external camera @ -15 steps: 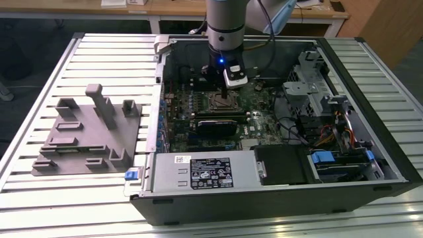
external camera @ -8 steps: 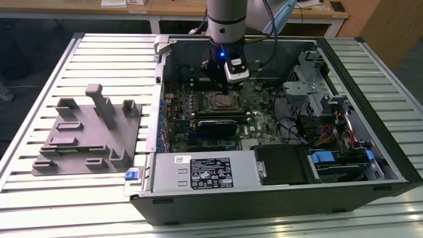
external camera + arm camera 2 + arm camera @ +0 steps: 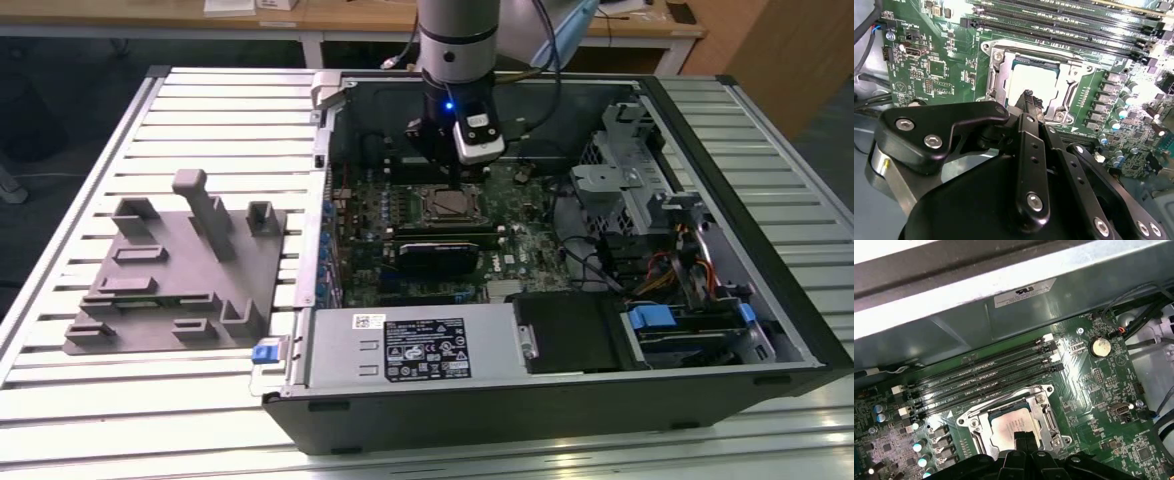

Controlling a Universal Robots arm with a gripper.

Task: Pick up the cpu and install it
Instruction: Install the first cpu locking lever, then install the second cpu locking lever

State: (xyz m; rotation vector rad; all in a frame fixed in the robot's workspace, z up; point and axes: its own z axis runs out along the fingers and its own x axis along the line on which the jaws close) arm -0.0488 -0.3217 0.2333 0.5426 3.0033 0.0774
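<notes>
**Seating the cpu in its socket**

Hovering low inside the open computer case [image 3: 747,330], the gripper [image 3: 451,178] has its tips directly over the socket frame [image 3: 1004,75] on the motherboard [image 3: 944,55]. The cpu [image 3: 1036,80] already lies flat inside that frame, straight beneath the jaws; in both wrist views the two dark fingertips [image 3: 1024,439] stand pressed together, nothing between them, their ends just above or perhaps touching the chip's top. I cannot tell which.

By my reading, the pick-up is done and the placing step is at its end: the chip sits square in the socket, apparently level. Whatever follows calls for care, since the socket's contacts are delicate and any sideways drag from the tips could shift the chip.

The cpu [image 3: 1010,429] has a smooth, pale, matt metal lid with a thin darker rim. Around it the frame is bright stamped steel with screw heads at its corners. Beyond the jaws, long black memory slots [image 3: 984,375] run in parallel rows, and a round silver coin cell [image 3: 1099,346] sits off to one side. The green board looks glossy, crowded with small components.
</notes>
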